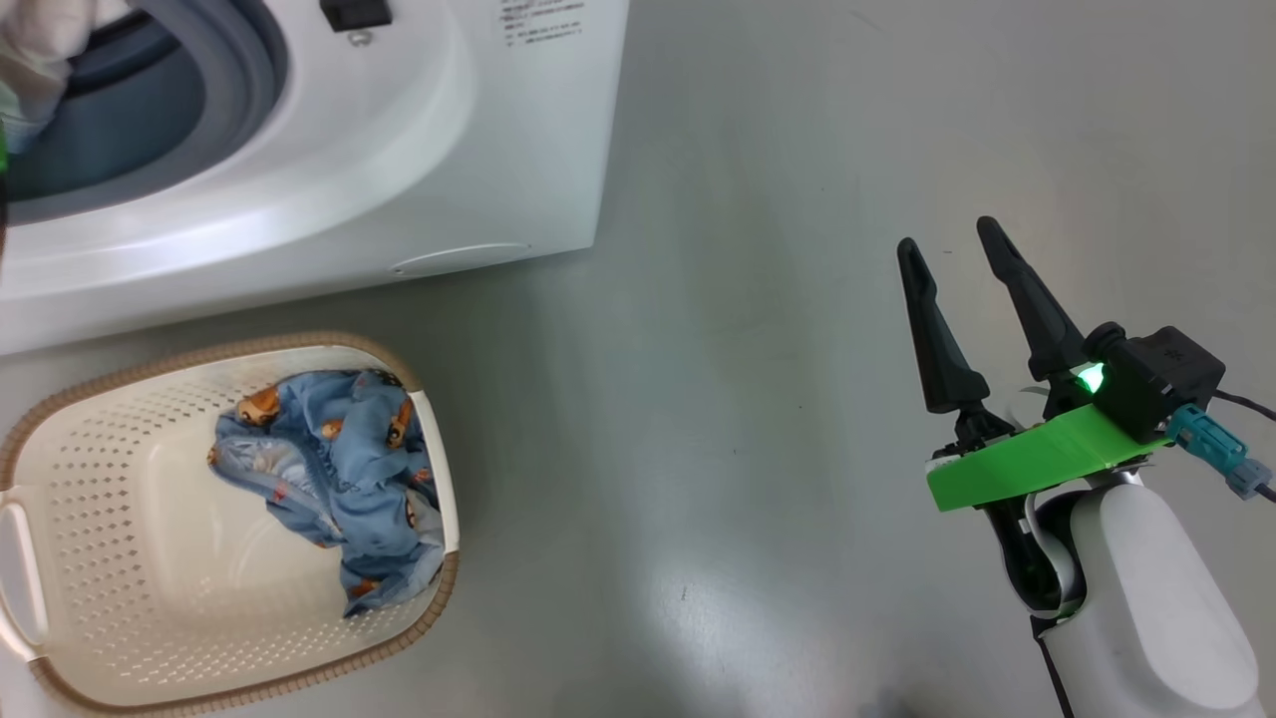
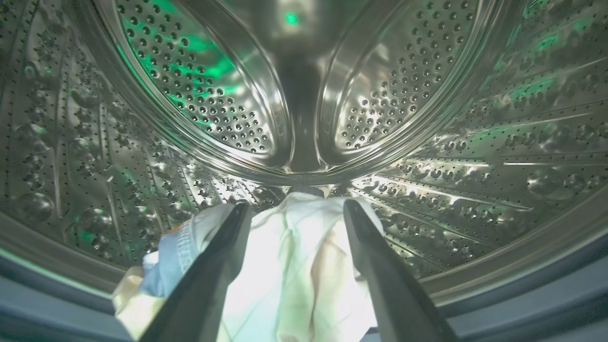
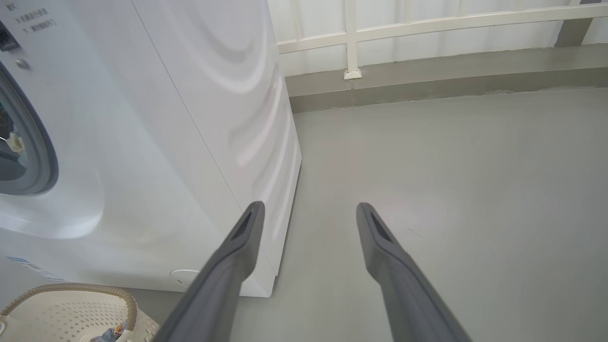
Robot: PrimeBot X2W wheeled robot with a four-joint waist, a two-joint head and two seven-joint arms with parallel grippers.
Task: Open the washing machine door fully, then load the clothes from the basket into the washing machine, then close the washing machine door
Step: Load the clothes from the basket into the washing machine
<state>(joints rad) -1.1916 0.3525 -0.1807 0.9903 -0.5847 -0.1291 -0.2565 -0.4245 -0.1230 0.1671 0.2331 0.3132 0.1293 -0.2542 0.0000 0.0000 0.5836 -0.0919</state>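
The left gripper [image 2: 297, 206], fingers [image 2: 209, 285] spread, hovers over the soft cream-white garment [image 2: 294, 275] lying between them in the perforated steel drum [image 2: 475, 156]; a fold catching a finger could drag it out.

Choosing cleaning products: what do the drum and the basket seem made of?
The drum: shiny metal, probably stainless steel, given mirror reflections and punched holes. The basket: matte cream plastic with moulded perforations; its brown rim looks woven, possibly moulded too.

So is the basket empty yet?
Not empty: one crumpled blue garment with orange prints lies inside the basket.
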